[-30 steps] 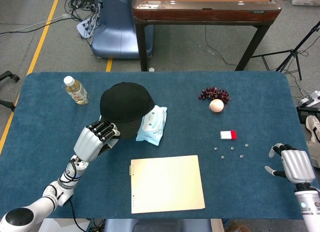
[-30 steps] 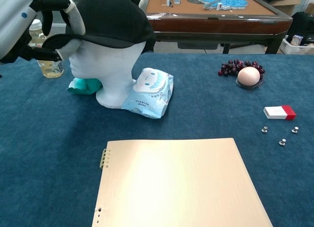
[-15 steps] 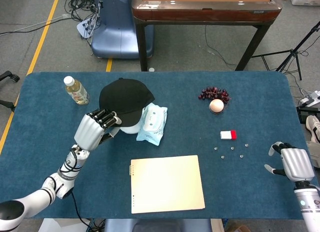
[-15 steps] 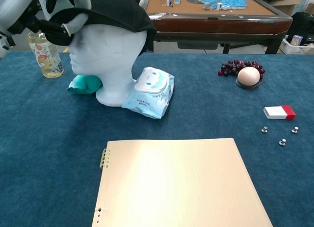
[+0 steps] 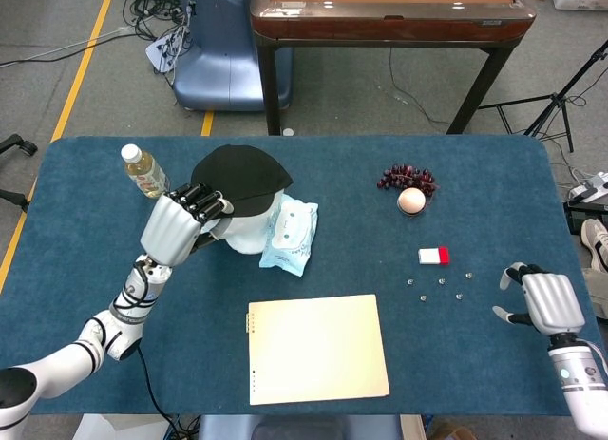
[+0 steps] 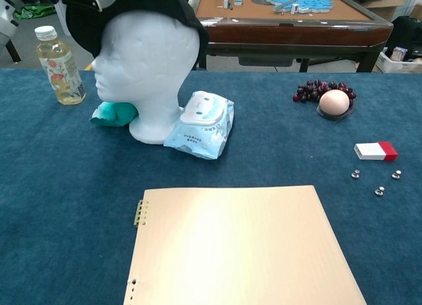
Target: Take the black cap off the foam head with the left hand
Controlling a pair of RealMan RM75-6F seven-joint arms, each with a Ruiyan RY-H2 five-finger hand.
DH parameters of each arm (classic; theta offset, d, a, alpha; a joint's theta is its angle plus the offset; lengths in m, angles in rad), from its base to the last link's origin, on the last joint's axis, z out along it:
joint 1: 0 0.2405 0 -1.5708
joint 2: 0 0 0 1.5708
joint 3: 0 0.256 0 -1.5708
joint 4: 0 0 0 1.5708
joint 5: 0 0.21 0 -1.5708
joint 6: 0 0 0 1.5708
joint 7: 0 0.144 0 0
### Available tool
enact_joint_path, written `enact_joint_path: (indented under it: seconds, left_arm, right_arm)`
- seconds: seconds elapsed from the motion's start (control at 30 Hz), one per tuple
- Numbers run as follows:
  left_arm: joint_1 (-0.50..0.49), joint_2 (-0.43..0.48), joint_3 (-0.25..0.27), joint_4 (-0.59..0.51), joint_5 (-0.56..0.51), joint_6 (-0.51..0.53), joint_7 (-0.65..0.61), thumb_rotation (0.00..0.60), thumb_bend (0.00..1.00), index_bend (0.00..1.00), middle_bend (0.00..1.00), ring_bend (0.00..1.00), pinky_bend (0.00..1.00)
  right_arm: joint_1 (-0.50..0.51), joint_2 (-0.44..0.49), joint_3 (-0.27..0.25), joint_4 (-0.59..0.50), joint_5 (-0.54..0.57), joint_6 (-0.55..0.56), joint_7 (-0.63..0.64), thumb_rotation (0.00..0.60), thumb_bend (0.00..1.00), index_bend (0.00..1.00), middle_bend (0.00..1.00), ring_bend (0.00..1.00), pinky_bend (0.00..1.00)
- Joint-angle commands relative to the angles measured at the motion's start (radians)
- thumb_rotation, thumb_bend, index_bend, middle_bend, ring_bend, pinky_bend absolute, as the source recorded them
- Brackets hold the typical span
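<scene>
- Since the earlier frame the left hand point(image 5: 174, 229) has lifted the black cap point(image 5: 242, 178) up and back, baring the face and brow of the foam head point(image 6: 148, 68).
- Its fingers point(image 5: 201, 203) pinch the cap's brim; the cap now tilts off the crown, just above them.
- The right hand point(image 5: 542, 302) hovers above the counter point(image 5: 475, 231), fingers spread and holding nothing.

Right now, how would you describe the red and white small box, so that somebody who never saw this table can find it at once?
Start at the right half of the blue table, just below the egg and the dark grapes. There lies a small flat box, white with one red end. A few tiny silver beads lie just in front of it; nothing else there is red.
</scene>
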Motion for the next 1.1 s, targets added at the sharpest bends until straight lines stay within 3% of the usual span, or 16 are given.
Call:
enact_joint_path:
  seconds: [0.03, 0.23, 1.1]
  left_arm:
    - [-0.013, 0.009, -0.012, -0.014, -0.019, -0.035, 0.02, 0.6, 0.41, 0.61, 0.66, 0.5, 0.7]
    - [-0.042, 0.019, -0.031, -0.014, -0.039, -0.082, 0.039, 0.6, 0.41, 0.61, 0.66, 0.5, 0.7]
    - [-0.081, 0.057, -0.075, -0.049, -0.08, -0.113, 0.096, 0.6, 0.41, 0.61, 0.66, 0.5, 0.71]
  right_arm:
    - [0.001, -0.002, -0.001, 0.002, 0.002, -0.002, 0.001, 0.6, 0.0, 0.53, 0.43, 0.39, 0.55]
    - [0.007, -0.002, 0.003, 0.004, 0.007, -0.007, 0.005, 0.6, 0.0, 0.53, 0.43, 0.39, 0.55]
    - [0.02, -0.015, -0.007, 0.015, 0.007, -0.02, 0.004, 0.6, 0.0, 0.53, 0.43, 0.39, 0.55]
